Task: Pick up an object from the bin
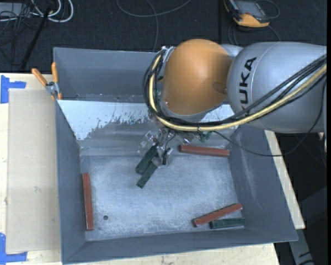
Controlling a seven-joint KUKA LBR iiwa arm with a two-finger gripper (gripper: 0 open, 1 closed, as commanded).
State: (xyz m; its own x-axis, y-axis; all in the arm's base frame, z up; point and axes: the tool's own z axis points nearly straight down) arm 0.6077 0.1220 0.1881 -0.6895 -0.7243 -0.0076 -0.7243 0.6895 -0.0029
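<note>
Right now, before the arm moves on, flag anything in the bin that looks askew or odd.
The dark green bar in the middle of the bin hangs slanted, held only by its upper end in the jaws, so the grip looks off-centre. Nothing else stands out.

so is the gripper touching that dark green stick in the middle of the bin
Touching. The camera view shows the upper end of the dark green stick sits between the fingers of the gripper, no gap.

black letters "UKA" on the silver arm (276, 81)
</note>
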